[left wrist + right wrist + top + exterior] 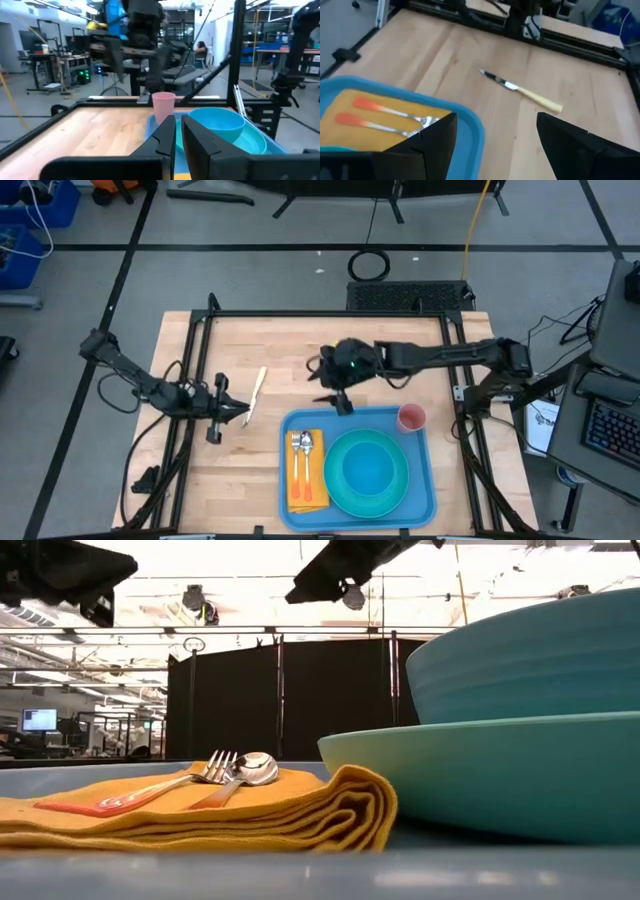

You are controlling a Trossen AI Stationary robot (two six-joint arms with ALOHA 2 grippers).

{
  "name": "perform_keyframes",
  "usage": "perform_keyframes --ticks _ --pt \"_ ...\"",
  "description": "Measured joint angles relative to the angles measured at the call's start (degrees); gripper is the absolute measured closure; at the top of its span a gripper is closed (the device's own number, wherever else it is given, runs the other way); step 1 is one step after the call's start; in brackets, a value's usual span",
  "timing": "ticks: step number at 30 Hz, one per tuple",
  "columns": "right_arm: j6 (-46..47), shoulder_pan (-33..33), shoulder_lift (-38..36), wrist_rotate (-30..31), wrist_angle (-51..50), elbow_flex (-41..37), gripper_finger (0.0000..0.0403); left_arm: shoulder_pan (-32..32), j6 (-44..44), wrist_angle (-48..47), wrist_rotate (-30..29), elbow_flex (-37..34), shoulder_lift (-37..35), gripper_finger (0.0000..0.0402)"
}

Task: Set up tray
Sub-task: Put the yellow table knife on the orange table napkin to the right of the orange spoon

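Right gripper (pixel 340 402): hung spread wide, gripped nothing; blue tray (pixel 422 460) just below and behind it, knife (pixel 257 394) well ahead on bare wood. Left gripper (pixel 238 412): sat beside the knife, fingers drawn close together, nothing between.

Looked wisest to come down square across the pale handle, close low, lift level, then lay it beside the napkin (pixel 308 480).

Showed the knife plainly from the right wrist and from overhead. Showed none of it from table height, only napkin, fork (pixel 218 768), spoon (pixel 255 768) and plate (pixel 500 780).

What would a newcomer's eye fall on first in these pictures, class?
First, the blue tray at the table's near edge, with a turquoise plate and bowl beside an orange napkin carrying a fork and spoon. A pink cup stands in its far right corner. A knife lies alone on the wood, left of the tray.
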Motion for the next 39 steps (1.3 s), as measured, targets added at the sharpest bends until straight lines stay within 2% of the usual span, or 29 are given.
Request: perform_keyframes --ticks 4,8,12,23,32,39 --pt "0.9 -3.1 2.6 -3.1 0.1 2.9 0.0140 -0.3 0.9 4.3 2.5 -3.2 -2.1 0.0365" --pt "-0.1 -5.5 6.3 -3.3 -1.8 5.3 0.0140 -1.7 3.0 6.3 9.0 -3.7 -3.8 0.0364" --pt "-1.7 -7.3 10.4 -3.0 -6.2 10.3 0.0140 -3.7 6.2 7.9 11.2 -3.7 -4.7 0.0364" --pt "-7.6 -8.2 21.6 -3.1 -15.9 25.8 0.0143 -7.1 8.0 9.3 2.5 -3.7 -4.7 0.0364" --pt "-10.2 -8.1 29.3 -2.8 -15.9 34.3 0.0176 -8.5 8.0 8.7 3.8 -3.7 -4.7 0.0364" --pt "-10.9 -8.2 34.0 -2.8 -16.5 39.5 0.0175 -9.5 8.2 8.3 3.5 -3.7 -4.7 0.0364"
